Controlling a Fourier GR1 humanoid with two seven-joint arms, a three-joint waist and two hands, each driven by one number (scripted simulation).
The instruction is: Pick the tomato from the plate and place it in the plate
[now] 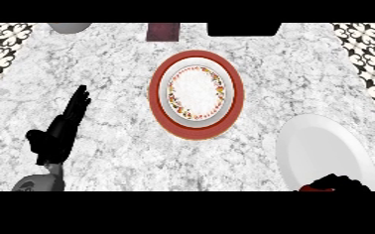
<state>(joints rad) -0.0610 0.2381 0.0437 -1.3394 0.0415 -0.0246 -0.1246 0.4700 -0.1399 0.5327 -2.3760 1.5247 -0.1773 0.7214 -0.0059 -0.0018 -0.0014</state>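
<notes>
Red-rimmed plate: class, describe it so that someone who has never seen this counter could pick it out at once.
Start at the grey marbled counter and look to its middle. There lies the red-rimmed plate, with a white centre ringed by a small red and yellow pattern. The only other plate, the plain white plate at the lower right, has no colour at all.

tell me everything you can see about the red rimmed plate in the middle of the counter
The red-rimmed plate lies flat near the middle of the grey speckled counter. It has a broad dark red outer band, a white ring inside that, then a thin circle of small red and yellow markings around a plain white middle. It looks like glazed ceramic. Nothing lies on it, and neither robot hand touches it.
</notes>
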